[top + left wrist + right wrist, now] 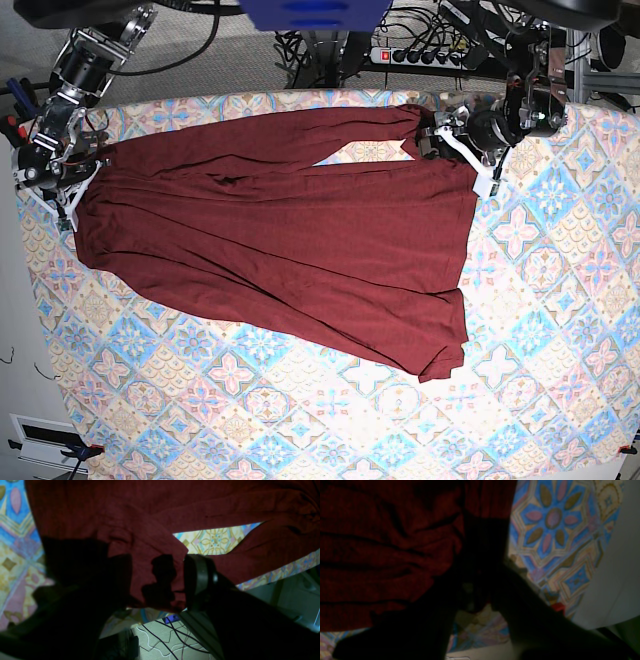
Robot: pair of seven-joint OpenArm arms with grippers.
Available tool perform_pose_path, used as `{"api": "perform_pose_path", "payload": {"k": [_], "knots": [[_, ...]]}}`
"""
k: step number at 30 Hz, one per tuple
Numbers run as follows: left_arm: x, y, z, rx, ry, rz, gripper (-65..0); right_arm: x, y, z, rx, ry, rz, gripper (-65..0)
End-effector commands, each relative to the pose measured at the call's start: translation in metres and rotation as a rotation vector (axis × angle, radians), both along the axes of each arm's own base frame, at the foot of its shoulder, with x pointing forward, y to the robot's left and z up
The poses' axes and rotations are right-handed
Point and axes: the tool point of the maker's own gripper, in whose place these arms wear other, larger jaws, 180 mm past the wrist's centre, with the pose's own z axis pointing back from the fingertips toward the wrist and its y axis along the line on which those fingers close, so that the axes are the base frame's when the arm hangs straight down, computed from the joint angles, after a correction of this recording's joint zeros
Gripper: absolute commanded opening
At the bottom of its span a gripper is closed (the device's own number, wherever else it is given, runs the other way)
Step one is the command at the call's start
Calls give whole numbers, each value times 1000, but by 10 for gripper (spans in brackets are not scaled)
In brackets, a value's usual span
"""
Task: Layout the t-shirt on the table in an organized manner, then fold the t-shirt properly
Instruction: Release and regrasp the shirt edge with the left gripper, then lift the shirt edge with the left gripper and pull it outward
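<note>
Seen from the base view, both arms are built of black housings with silver metal joints and bundles of dark cable running along them, and each ends in an end effector with white finger pieces: the left end effector near the tabletop's far right edge, the right end effector at its far left edge. In the wrist views the fingers appear as dark, near-black shapes, one with a grey pad face and a round screw head.
</note>
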Motion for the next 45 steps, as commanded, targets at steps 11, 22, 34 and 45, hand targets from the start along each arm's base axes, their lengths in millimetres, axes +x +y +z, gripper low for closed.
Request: {"api": "perform_pose_path", "payload": {"k": [11,22,34,45], "knots": [[12,5,19,3,-70,4,-339,9,-10,15,-30,-38,-3,-548],[12,28,29,-9,-88,85,-157,9,-11,15,-30,-39,-3,-548],[12,26,9,-40,-34,123,-168,10,-11,16,-30,-39,-4,-548],[11,5,-14,-48,32,54,-477,10,-11,16,-30,-39,-4,-548]]}}
